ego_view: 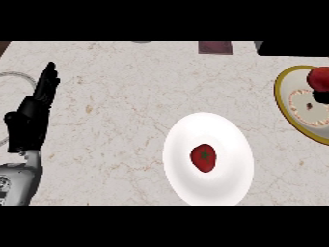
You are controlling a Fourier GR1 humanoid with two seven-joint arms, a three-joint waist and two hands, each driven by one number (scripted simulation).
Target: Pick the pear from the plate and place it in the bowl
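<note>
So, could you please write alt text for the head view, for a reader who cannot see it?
At the right edge, the right hand meets a red pear at a gold-rimmed plate. A white bowl in the middle of the marble counter holds a small red fruit. The left hand rests open at the left, fingers up.

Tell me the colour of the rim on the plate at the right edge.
The plate's rim is yellow-gold, around a white centre; it shows in the head view.
</note>
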